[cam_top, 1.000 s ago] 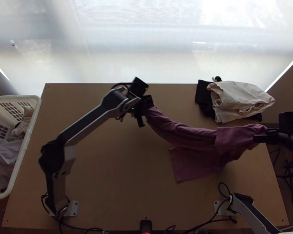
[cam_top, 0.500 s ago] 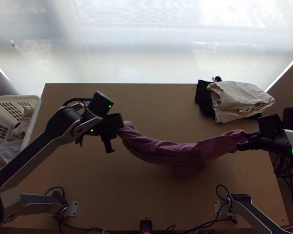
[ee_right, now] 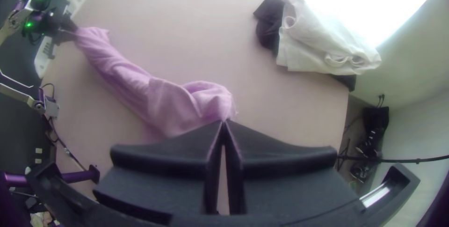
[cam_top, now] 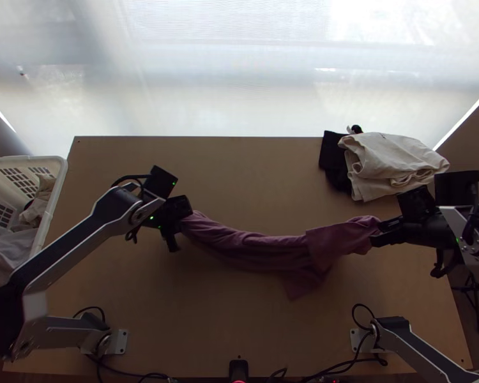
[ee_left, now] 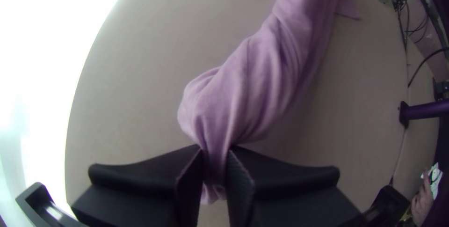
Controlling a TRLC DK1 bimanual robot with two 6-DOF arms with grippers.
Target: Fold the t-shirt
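Note:
The pinkish-purple t-shirt (cam_top: 258, 247) hangs bunched lengthwise between the two grippers, sagging in the middle, with a loose corner drooping toward the near edge. At its left end is my left gripper (cam_top: 177, 226); at its right end, my right gripper (cam_top: 378, 233). In the left wrist view, my left gripper (ee_left: 215, 161) is shut on a gathered fold of the t-shirt (ee_left: 252, 77), a bit of cloth poking out between the pads. My right gripper (ee_right: 223, 126) in the right wrist view pinches the edge of the t-shirt (ee_right: 173, 105) at its fingertips.
A cream garment (cam_top: 389, 163) lies on a black one (cam_top: 332, 159) at the table's far right. A white basket (cam_top: 59, 185) of clothes stands beyond the left edge. A small black stand (cam_top: 238, 369) is at the near edge's middle. A person's hand (ee_left: 423, 199) shows in the left wrist view.
Both grippers have moved left and a little toward the near edge, carrying the t-shirt along. Its lower part, earlier spread out in a flap, now hangs narrower and more bunched.

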